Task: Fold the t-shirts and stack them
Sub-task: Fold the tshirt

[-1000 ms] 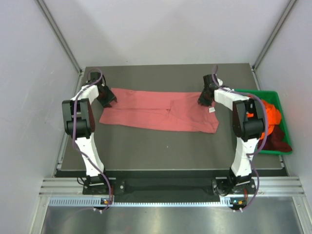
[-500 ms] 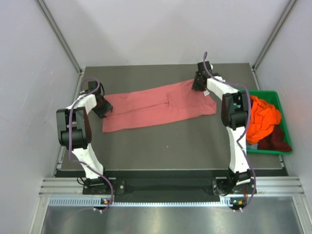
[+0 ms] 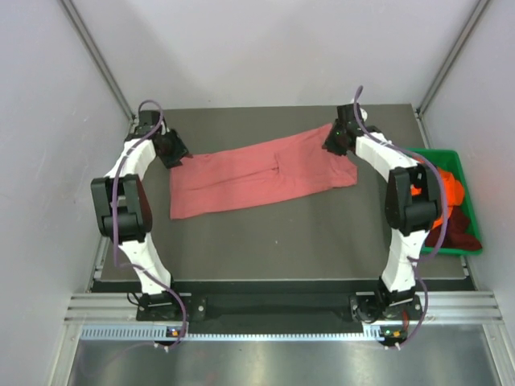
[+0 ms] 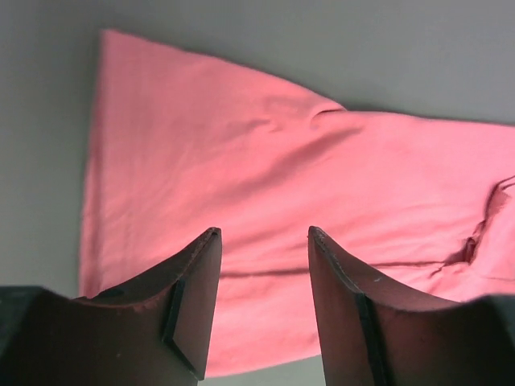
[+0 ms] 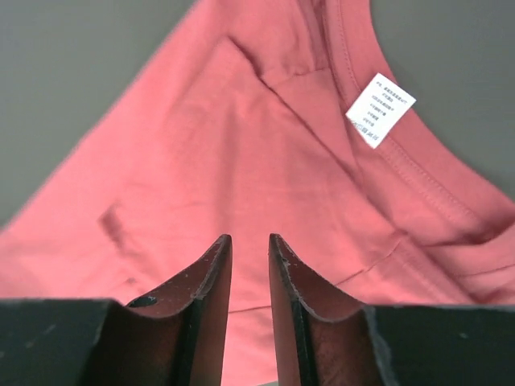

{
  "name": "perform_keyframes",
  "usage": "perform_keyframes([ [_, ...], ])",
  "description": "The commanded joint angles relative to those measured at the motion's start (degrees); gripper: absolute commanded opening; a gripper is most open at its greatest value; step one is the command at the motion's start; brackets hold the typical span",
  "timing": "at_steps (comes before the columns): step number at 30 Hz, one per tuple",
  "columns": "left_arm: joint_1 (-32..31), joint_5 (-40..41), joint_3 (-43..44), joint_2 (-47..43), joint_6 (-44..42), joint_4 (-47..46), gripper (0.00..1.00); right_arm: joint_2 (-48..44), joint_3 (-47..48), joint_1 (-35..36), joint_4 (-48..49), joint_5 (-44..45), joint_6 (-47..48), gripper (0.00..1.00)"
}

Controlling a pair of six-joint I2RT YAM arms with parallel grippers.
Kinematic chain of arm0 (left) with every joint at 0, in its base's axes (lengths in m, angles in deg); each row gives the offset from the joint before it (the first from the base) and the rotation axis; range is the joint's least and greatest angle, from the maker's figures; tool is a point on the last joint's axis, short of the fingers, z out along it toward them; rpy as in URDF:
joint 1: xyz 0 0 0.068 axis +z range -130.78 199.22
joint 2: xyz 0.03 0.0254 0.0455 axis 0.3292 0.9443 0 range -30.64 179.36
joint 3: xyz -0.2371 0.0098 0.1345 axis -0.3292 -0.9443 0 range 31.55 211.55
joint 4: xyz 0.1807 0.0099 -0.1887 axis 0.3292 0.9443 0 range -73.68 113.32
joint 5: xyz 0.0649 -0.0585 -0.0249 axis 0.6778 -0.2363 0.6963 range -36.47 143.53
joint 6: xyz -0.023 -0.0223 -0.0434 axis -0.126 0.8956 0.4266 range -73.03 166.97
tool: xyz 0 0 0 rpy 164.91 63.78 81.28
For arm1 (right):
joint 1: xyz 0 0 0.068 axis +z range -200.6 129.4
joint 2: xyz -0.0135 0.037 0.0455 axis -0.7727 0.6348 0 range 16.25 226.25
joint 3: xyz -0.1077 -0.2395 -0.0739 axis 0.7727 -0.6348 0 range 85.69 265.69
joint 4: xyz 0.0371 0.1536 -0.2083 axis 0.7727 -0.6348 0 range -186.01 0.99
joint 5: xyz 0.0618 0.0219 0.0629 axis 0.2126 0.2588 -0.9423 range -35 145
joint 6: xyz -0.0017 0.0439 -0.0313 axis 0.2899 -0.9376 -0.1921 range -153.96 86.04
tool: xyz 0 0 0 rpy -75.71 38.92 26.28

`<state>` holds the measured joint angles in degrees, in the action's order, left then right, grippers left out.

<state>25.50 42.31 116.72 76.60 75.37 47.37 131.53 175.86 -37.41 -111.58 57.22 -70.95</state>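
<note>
**Both claws over the pink shirt, neither holding it**

The salmon-pink t-shirt [image 3: 265, 173] lies stretched aslant on the table [image 3: 282, 241], one claw at each end. That slant is the worry. A pinch from here could catch only the top layer, and the fold would drag crooked or bunch at the collar.

The left gripper [image 4: 261, 233] has its fingers well apart with nothing between them, and the shirt's plain end is spread just ahead. The right gripper [image 5: 249, 237] shows only a narrow, empty slit, with the white label [image 5: 380, 110] ahead to its right. Whether either tip brushes the cloth, I can't say.
</note>
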Motion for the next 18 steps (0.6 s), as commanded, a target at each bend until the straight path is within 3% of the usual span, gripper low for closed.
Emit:
perform_keyframes([
  [1, -0.4, -5.7, 4.5, 8.0, -4.1, 2.2, 0.52, -4.7, -5.4, 1.3, 1.5, 3.1, -8.3, 0.25],
  [10, -0.4, 5.7, 2.6, 11.7, -1.9, 2.4, 0.52, 0.5, -7.7, 1.0, 2.3, 10.5, -11.4, 0.24],
  [18, -0.3, 14.2, -11.6, 6.5, 4.7, 0.4, 0.53, 8.5, 1.0, -0.6, 2.0, 12.4, 3.4, 0.25],
])
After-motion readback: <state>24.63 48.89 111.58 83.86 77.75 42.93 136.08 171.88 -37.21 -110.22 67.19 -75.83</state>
